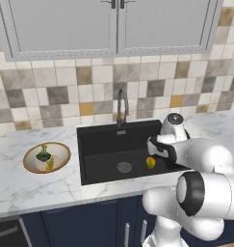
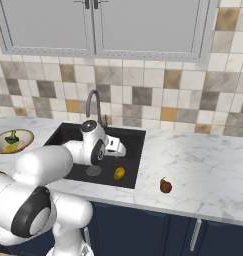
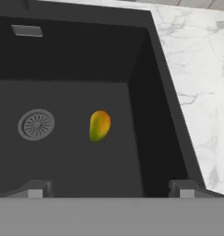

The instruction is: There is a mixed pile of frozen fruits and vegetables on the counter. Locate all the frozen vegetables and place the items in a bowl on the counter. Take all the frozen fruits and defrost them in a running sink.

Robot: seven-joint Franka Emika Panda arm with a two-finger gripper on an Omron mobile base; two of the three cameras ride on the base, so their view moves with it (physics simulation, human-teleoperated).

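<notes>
The fruits are two, and they lie apart: the brown pear sits near the front edge of the counter, to the right of the sink, and the yellow-green fruit lies on the sink floor, just right of the drain. The gripper hangs above that fruit with its jaws released and wide, holding nothing. One risk, I think, is that the pear rolls when the fingers close on it, because it is round and close to the counter edge; it could then fall to the floor. Another risk is that the arm touches the tap when it lifts out of the basin, since the tap stands just behind it. I see no water running, so the defrosting may stay undone if the tap is forgotten. Farther left, one bowl holds two vegetables: one broccoli and one yellow piece. There is one sink, one drain and one tap.
</notes>
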